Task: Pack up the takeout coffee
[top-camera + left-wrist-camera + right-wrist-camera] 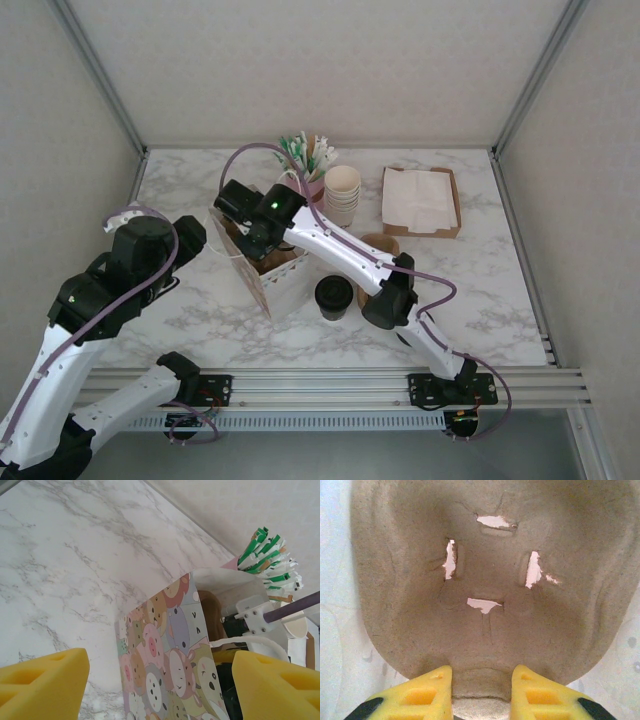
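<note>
Starting left of the patterned bag (278, 285), the left arm's fingers (45, 680) stand spread wide with nothing gripped. The bag's printed wall rises between them, likely so they can steady it and keep its mouth open.

Inside the bag, the right arm's fingers (427, 692) sit close together at the lip of a brown pulp tray (485, 580). Whether they pinch that lip or stand just off it I cannot tell. The tray lies within the bag's pale walls, presumably as a seat for the cup.

Just right of the bag, the takeout coffee (333, 296) stands upright on the tabletop (480, 300), lid on and not yet packed.

The overhead view gives the coffee's place beside the bag. The right wrist view gives the tray's slotted floor up close, and the left wrist view the bag's outer wall.
</note>
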`<state>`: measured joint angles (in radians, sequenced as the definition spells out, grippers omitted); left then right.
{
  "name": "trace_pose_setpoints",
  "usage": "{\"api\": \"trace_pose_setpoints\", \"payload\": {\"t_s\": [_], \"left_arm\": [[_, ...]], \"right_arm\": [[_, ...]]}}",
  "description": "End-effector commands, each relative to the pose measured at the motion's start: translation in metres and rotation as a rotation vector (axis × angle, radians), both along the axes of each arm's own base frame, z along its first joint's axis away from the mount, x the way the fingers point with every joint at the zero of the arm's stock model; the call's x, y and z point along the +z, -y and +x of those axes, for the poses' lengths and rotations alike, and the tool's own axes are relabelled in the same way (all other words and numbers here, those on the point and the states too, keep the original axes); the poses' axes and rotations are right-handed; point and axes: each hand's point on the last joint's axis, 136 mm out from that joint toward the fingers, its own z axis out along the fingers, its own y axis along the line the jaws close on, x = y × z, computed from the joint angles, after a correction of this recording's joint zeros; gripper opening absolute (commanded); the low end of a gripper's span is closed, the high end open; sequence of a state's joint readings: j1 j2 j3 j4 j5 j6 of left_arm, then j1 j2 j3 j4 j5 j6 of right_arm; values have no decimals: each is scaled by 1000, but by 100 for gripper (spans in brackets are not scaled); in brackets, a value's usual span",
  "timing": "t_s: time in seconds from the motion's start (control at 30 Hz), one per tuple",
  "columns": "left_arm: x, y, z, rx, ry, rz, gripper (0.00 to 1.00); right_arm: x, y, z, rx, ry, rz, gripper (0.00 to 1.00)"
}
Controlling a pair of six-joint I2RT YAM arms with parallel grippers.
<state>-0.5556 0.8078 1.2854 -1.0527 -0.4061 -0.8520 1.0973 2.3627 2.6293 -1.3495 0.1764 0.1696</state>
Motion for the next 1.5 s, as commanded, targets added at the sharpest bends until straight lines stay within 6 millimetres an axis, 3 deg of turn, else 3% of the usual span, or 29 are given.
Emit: {"api": "trace_pose_setpoints", "payload": {"t_s": [0.0, 0.3, 0.43, 0.7, 0.97, 1.3, 1.47], "left_arm": [[-4, -2, -3, -1, -17, 21, 75], [-6, 0, -3, -3, -23, 9, 75], [-6, 0, -3, -2, -23, 2, 75], [-9, 2, -3, -7, -31, -2, 76], [-8, 3, -4, -9, -29, -10, 76], [-10, 4, -4, -15, -36, -13, 76], [-11, 5, -4, -20, -41, -15, 77]], "right_arm": [[-12, -8, 0, 24, -20, -3, 28], [-26, -3, -1, 17, -44, -34, 31], [-20, -4, 3, 7, -20, -23, 41], [1, -1, 11, -13, 41, 8, 55], [21, 0, 12, -32, 70, 49, 57], [74, 1, 8, -47, 112, 188, 58], [75, 5, 9, -48, 124, 175, 58]]}}
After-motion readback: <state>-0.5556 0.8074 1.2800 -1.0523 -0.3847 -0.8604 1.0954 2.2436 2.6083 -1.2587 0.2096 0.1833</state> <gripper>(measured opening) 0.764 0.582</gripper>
